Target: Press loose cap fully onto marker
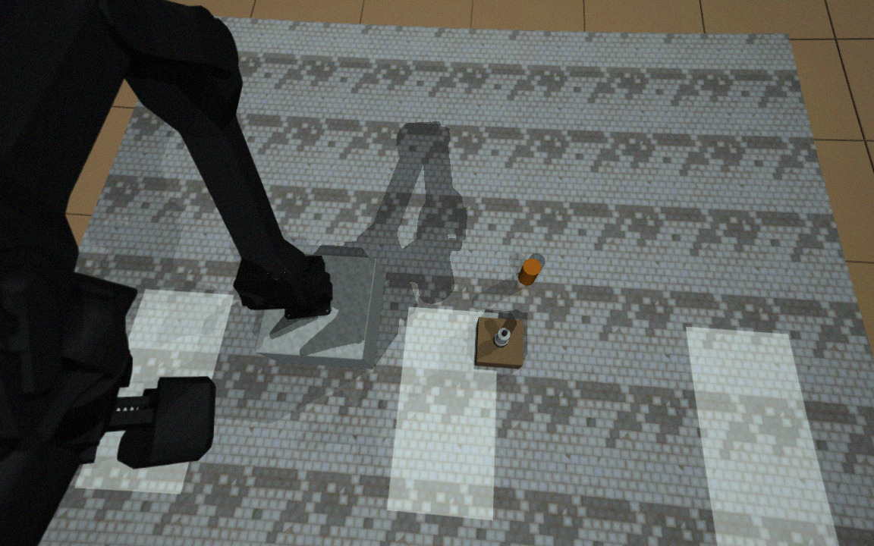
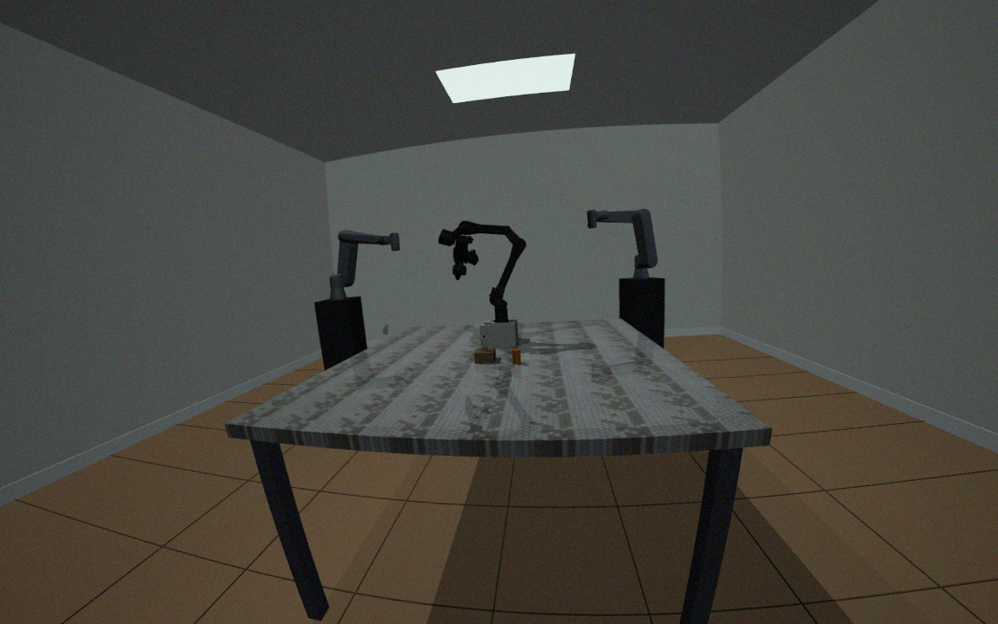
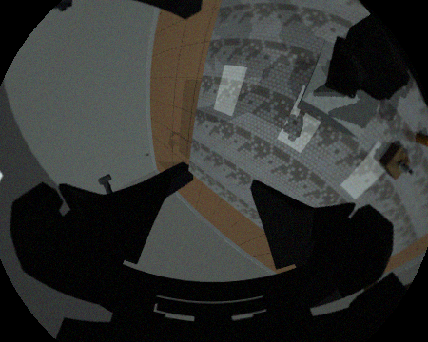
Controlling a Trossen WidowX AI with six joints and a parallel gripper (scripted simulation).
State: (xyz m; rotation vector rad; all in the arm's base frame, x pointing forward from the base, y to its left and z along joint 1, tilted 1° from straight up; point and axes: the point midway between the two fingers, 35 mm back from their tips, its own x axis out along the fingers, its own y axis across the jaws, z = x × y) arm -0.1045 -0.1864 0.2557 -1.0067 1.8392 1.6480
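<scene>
Table point(image 2: 565, 403): patterned mosaic top, dark legs, tiled floor point(image 2: 836, 497) around. Arm point(image 2: 506, 263) rises from pale base point(image 1: 348, 305) on table, bent high. Gripper point(image 3: 221, 186) raised well above table, fingers wide apart, nothing between them. Block point(image 1: 500, 344) brown, on table near base. Marker point(image 1: 501, 336) upright in block, uncapped. Cap point(image 1: 529, 271) orange, upright on table, just beyond block, apart from it.
</scene>
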